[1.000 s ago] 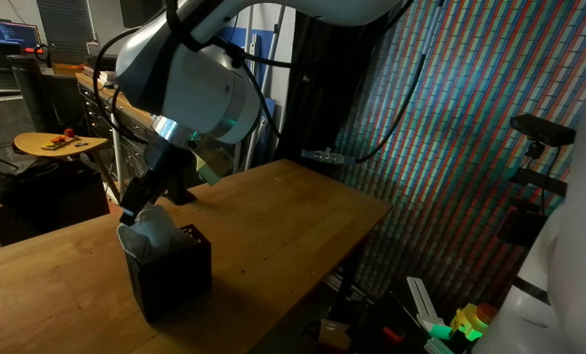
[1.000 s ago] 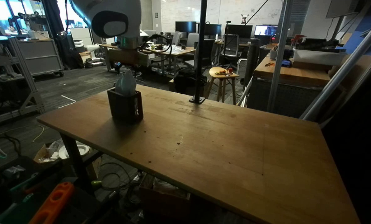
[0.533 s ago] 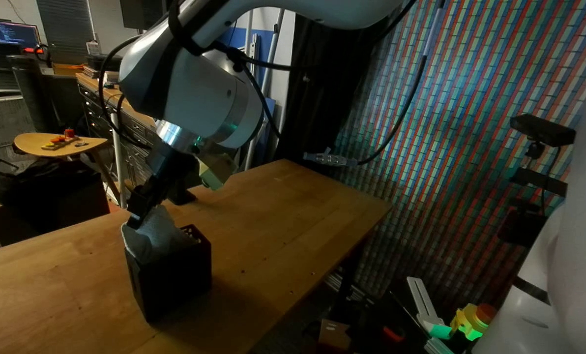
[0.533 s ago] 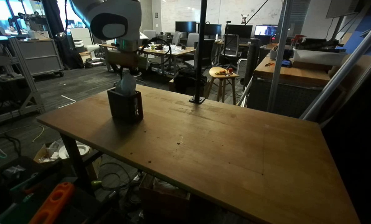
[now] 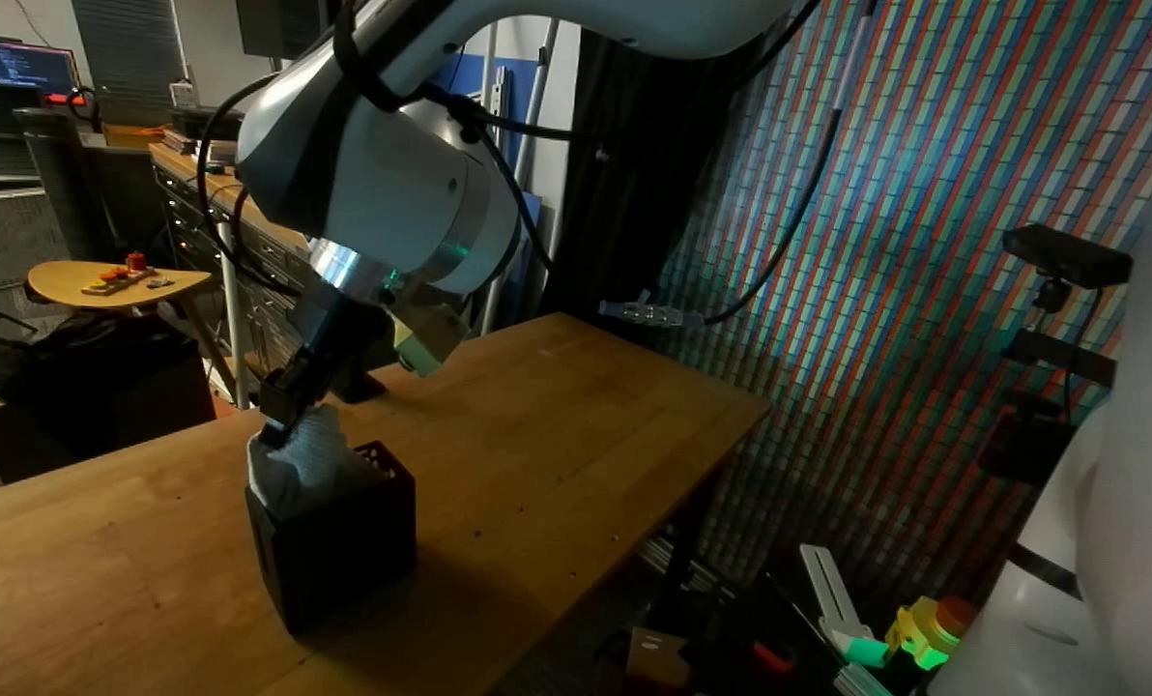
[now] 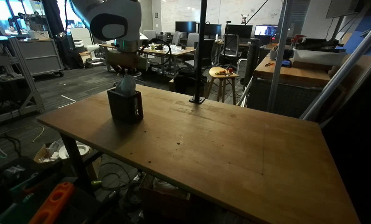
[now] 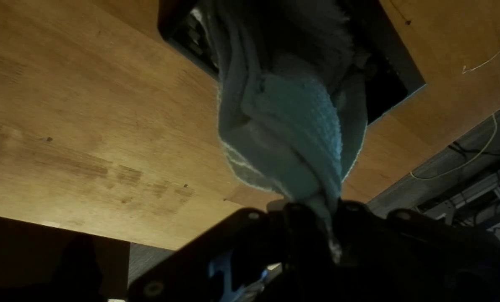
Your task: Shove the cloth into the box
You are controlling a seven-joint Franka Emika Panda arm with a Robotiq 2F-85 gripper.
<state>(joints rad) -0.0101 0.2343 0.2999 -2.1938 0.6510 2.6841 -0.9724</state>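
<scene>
Compared with a second earlier, my gripper point(image 5: 272, 437) had shifted a little toward the box point(image 5: 344, 556), as seen in an exterior view, and the outer edge of the cloth point(image 5: 310, 466) had come inward with it, flaring less past the box's wall. The box itself stood where it had been, upright on the wooden table point(image 5: 537, 435) in both exterior views.

My jaws were drawn narrow, with a gathered fold of the cloth pinched between my fingers point(image 7: 297, 216). From the wrist I saw the fabric run out of the box in loose folds and taper to a bunch where I gripped it. Its lower part sat inside the box; its upper part rose above the rim. Dark gaps of the interior showed on either side of it. The cloth covered one corner of the box from that angle, and I could not tell whether it touched the rim there.

I reached down at a slant, my fingertips just above the box. In an exterior view they were too dark to make out against the floor point(image 6: 89, 81).

A pale thread point(image 7: 485, 58) lay on the table near the box. A black post point(image 6: 200, 56) stood at the table's edge, well apart from it.
</scene>
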